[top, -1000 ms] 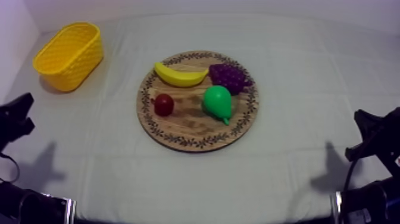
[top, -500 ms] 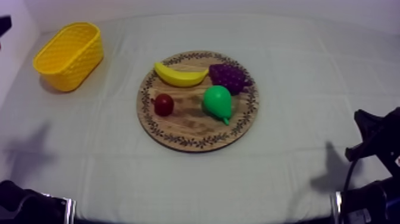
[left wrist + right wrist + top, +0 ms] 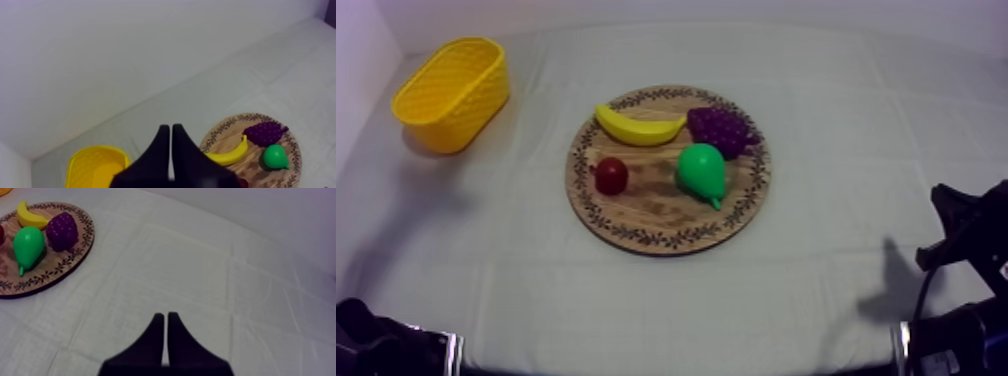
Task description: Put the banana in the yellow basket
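Curved banana (image 3: 639, 127), round wooden board (image 3: 654, 208), latticed basket (image 3: 474, 102)

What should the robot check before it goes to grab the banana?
1. The banana lies on the wooden board with nothing on top of it: ok.
2. Room around the banana: one end is close to the grapes; whether they touch: cannot tell.
3. The yellow basket stands upright, open side up: ok.
4. The left gripper is open, ready to grasp: not ok; its fingers lie together, shut on nothing.
5. The right gripper is out of the way: ok; it is shut and well off to the side of the wooden board.
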Available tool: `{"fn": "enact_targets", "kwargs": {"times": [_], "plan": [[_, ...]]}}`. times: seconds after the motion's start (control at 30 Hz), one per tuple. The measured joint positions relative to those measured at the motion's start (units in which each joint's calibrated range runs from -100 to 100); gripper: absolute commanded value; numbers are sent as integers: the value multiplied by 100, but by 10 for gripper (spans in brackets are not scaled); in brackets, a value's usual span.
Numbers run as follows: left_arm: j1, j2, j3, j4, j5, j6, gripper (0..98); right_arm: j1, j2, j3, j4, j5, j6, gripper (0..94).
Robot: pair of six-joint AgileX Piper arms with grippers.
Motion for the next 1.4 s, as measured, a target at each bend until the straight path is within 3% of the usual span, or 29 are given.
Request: {"fn": "enact_targets", "kwargs": {"times": [0.33, 0.53, 0.83, 1.13, 1.4], "plan": [[218, 1704, -1382, 465, 742, -725, 0, 0, 0, 0, 0, 1, 0, 6], [435, 2606, -2087, 451, 1184, -1070, 0, 0, 0, 0, 0, 1, 4, 6], [781, 3690, -2755, 56, 1958, -1259, 0, 0, 0, 0, 0, 1, 4, 6], [1107, 4143, -2763, -545, 2530, -1309, 0, 0, 0, 0, 0, 1, 5, 6], [1271, 4260, -2398, -784, 2664, -1235, 0, 0, 0, 0, 0, 1, 5, 6]]}}
